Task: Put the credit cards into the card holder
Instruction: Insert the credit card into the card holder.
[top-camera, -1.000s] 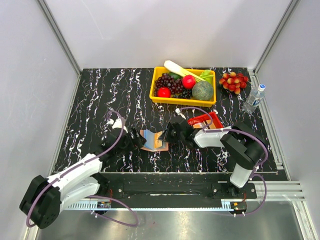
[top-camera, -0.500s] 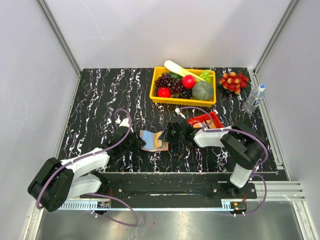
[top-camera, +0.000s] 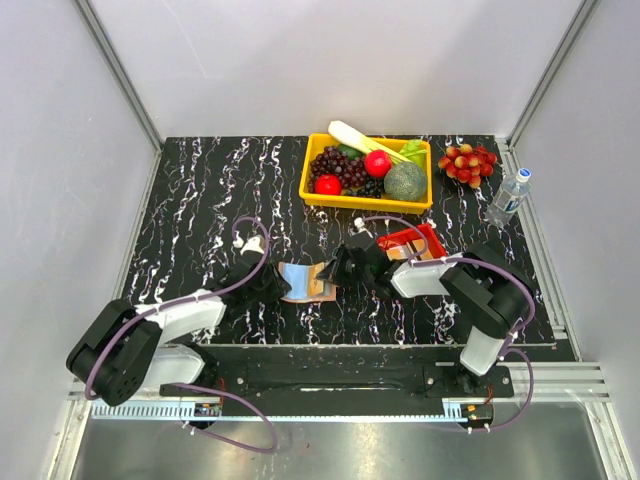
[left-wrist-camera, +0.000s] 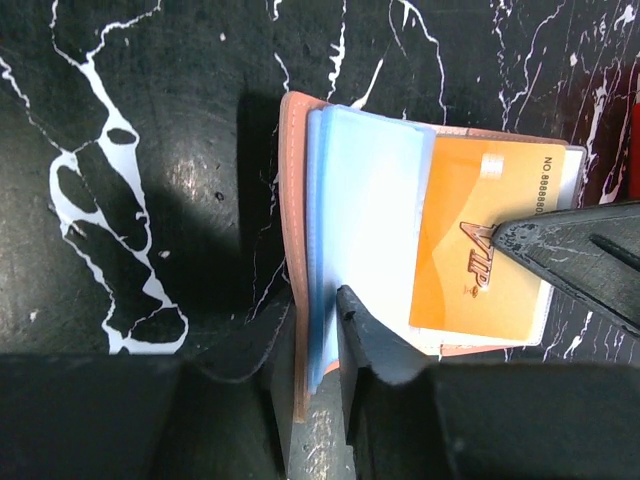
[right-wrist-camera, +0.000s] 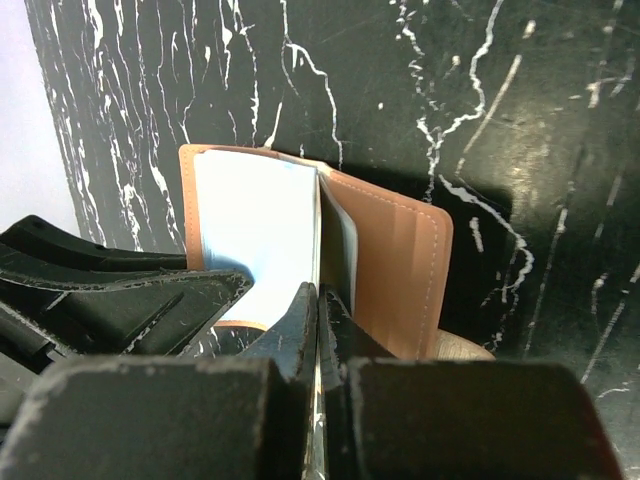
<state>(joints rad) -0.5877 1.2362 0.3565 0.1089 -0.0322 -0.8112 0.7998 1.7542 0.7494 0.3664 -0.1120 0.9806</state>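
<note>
Card holder: the card holder (left-wrist-camera: 368, 190) lies open on the counter (top-camera: 195, 200), near the front edge, between the two arms. Its salmon cover is outside and the pale blue lining faces up.
Left fingers: the left fingers (top-camera: 270, 284) are closing around the left flap of the card holder. In the left wrist view one finger is under the salmon cover and the other is on the blue lining.
Gold card: a gold card (left-wrist-camera: 478, 250) with the letters "VIP" lies on the right half of the card holder. Its left part is behind a clear blue pocket.
Right fingers: the right fingers (top-camera: 335, 272) are almost together, with only a thin pale edge between them. In the left wrist view their tip touches the gold card, so they are pinched on this card.
Other cards: I cannot tell where they are.
Red tray: a small red tray (top-camera: 425, 232) is just behind the right arm.
Far side: a yellow basket (top-camera: 365, 203) with fruit and vegetables, a bunch of red grapes (top-camera: 467, 162) beside it, and a water bottle (top-camera: 510, 195) at the right edge.
</note>
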